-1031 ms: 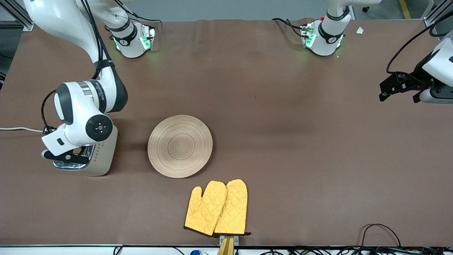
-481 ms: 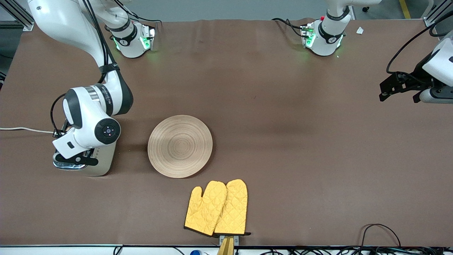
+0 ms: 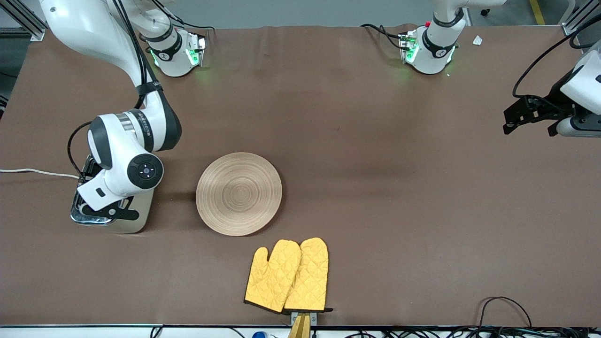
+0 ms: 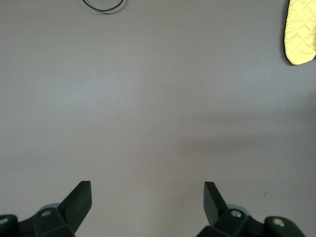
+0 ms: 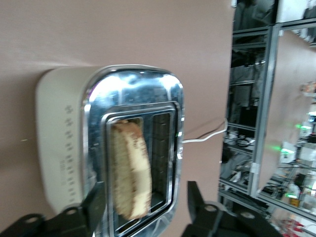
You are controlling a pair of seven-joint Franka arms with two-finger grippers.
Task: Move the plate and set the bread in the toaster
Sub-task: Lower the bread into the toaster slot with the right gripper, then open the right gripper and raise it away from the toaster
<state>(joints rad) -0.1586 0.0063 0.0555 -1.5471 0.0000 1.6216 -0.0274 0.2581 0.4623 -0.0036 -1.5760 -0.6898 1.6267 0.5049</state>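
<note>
Right gripper (image 5: pixel 145 200) spread wide directly above the toaster (image 5: pixel 59 148), pinching nothing. Bread (image 5: pixel 131 173) standing on edge in the slot just below and between the fingers, the slot next to the toaster's marked cream side. Top crust seemingly proud of the chrome top, so probably not fully seated. Second slot beside it empty.

Risks, as a judgement:
- Could clip the raised crust with a fingertip on any sideways move made while this low, tipping the slice or dragging it out of the slot. Safer to lift straight up first.
- Could nudge the toaster itself, being light-looking and close under the fingers, and pull its white cord (image 3: pixel 28 172) with it.
- Might jam or tear the soft slice if pressed down off-centre against the slot's edge.

Around the tool: wooden plate (image 3: pixel 239 193) flat on the brown table (image 3: pixel 399 211), beside the toaster toward the left arm's end, apart from it and bare. Pair of yellow oven mitts (image 3: pixel 287 275) past the plate, nearer the front camera, well apart from the right gripper. Nothing between gripper and plate, so no obstacle apart from the toaster body itself.

Left gripper (image 4: pixel 148 200) waiting with fingers spread over bare table at its own arm's end, holding nothing, well apart from everything else.
</note>
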